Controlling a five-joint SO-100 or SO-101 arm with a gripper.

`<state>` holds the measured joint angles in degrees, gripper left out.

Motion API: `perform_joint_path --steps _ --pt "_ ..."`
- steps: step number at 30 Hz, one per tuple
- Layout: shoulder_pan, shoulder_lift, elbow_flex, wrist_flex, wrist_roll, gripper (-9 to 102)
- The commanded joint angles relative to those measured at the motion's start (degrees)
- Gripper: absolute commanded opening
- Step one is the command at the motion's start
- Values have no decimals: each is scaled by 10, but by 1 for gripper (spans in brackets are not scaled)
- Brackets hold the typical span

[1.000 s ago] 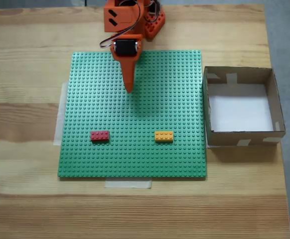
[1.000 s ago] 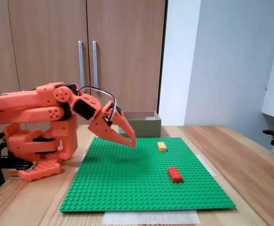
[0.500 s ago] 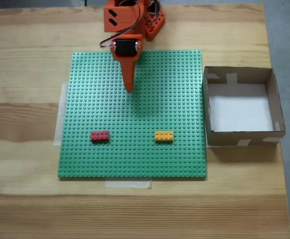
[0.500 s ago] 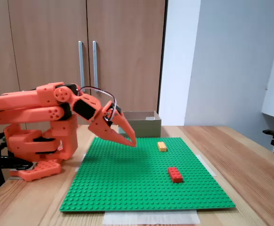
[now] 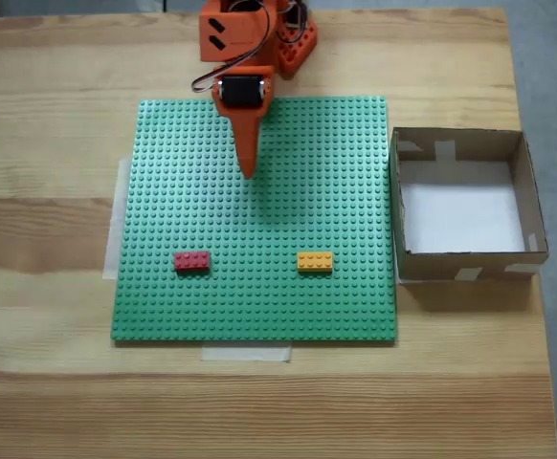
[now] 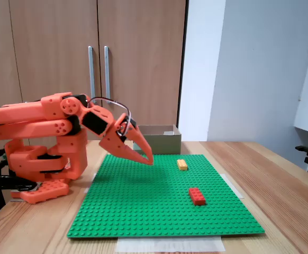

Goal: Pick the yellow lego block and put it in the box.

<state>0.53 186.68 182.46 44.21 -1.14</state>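
fixed view notes: task not begun, brick untouched on the plate

in a fixed view from above, the yellow lego block (image 5: 315,261) sits flat on the green baseplate (image 5: 164,191), toward the near edge, long side running left-right. the red brick (image 5: 192,260) lies in the same row, well apart to the left. the box (image 5: 469,265) stands just off the baseplate's right edge, white floor bare, nothing inside.

the gripper (image 5: 249,170) hangs over the far half of the baseplate, tips pointing down toward the studs, well short of the yellow block. in a fixed view from the side, the gripper (image 6: 148,160) shows its two fingers drawn together to one point, jaws closed on nothing, tip just above the plate. the arm is folded low over its base.

progress, as judged: nothing done yet. block not approached, not gripped, not lifted. all left to do: open the jaws, reach forward and slightly right in the view from above, close on the yellow block, pull it off the studs, carry it right, release over the box.
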Motion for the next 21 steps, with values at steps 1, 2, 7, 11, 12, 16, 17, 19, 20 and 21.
perform_joint_path --steps 1,2,7,11,12,16,17,19,20,21 --pt "-2 3 3 1 -3 -1" --pt "-2 3 3 1 -3 -1" --pt "-2 3 3 1 -3 -1" --pt "-2 3 3 1 -3 -1" --pt "-2 3 3 1 -3 -1" --pt "-2 3 3 1 -4 -1" --pt "-1 3 3 1 -3 -1" --pt "8 3 3 1 10 -1" --pt "11 3 3 1 12 -1" --pt "11 3 3 1 12 -1"
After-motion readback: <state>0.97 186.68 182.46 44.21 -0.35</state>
